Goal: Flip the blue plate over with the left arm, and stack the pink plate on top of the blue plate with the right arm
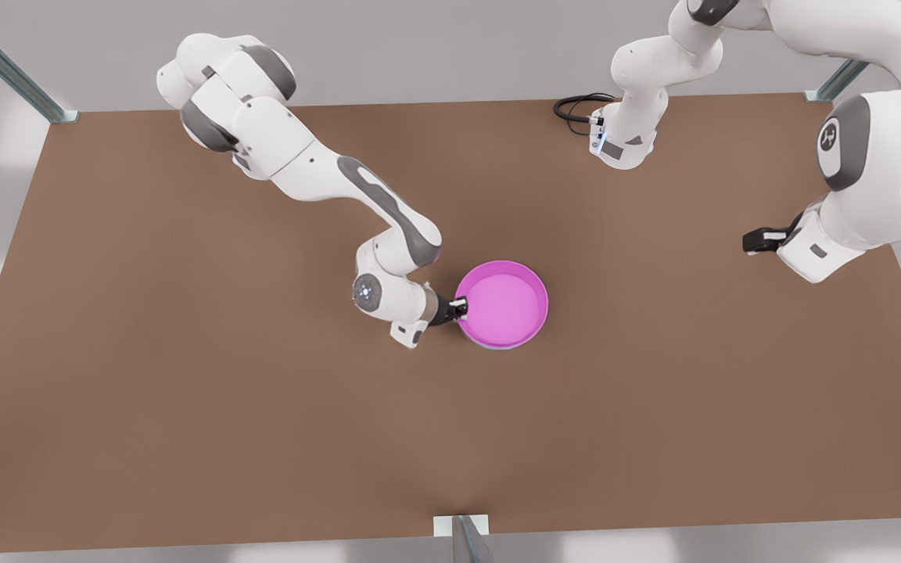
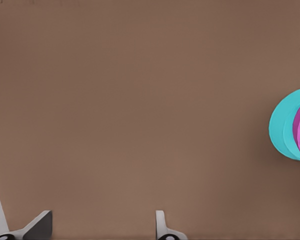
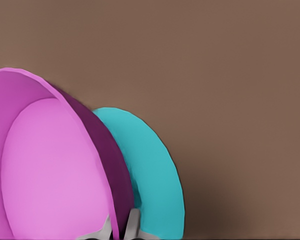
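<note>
Pink plate (image 1: pixel 504 304) sits at the middle of the front view on the brown bench (image 1: pixel 184 391), stacked on the blue plate (image 3: pixel 157 175), whose cyan edge peeks out beneath. The right pincer (image 1: pixel 459 308) pinches the pink rim on the front view's left. The left pincer (image 1: pixel 755 240), at the right of the frame, hangs well apart, fingers spread and holding nothing.

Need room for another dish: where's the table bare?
Bare: the table along its near edge and the front view's left. Crowded: centre, where the right gripper clamps the pink plate atop the blue plate; open left gripper hovers at that view's right.
</note>
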You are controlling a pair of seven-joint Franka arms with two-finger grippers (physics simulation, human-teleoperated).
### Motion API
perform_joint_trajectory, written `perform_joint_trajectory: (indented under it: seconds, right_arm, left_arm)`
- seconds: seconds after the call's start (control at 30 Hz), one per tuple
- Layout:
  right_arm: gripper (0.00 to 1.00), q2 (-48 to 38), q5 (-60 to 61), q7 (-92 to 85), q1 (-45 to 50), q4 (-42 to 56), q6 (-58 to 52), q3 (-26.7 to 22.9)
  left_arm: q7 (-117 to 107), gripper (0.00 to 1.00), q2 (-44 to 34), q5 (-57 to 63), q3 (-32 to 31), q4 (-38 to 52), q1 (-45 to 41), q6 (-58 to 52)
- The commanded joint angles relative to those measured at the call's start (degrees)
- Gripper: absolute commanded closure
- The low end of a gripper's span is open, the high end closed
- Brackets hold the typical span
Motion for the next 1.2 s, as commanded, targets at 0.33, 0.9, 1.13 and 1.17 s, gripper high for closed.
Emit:
perform_joint_trajectory:
  seconds: [0.33,0.9,1.13,1.17]
  right_arm:
    - [0.79,-1.5,-0.6,10.1,-0.1,-2.0,-0.4,-0.3]
    - [0.00,-15.3,-40.8,9.4,-15.4,25.1,-52.7,-0.4]
    - [0.00,-43.7,-37.3,-2.6,-15.9,-2.7,-50.4,-26.6]
    - [0.00,-44.0,-36.7,-2.1,-16.6,-3.6,-50.3,-26.5]
  left_arm:
    - [4.8,0.00,0.5,0.1,0.1,0.3,-0.1,0.2]
    - [4.8,0.00,0.2,-0.1,0.1,0.4,0.0,0.2]
    - [4.8,0.00,0.2,-1.2,0.1,0.4,0.0,0.2]
    - [4.8,0.00,0.2,-1.2,0.1,0.4,0.0,0.2]
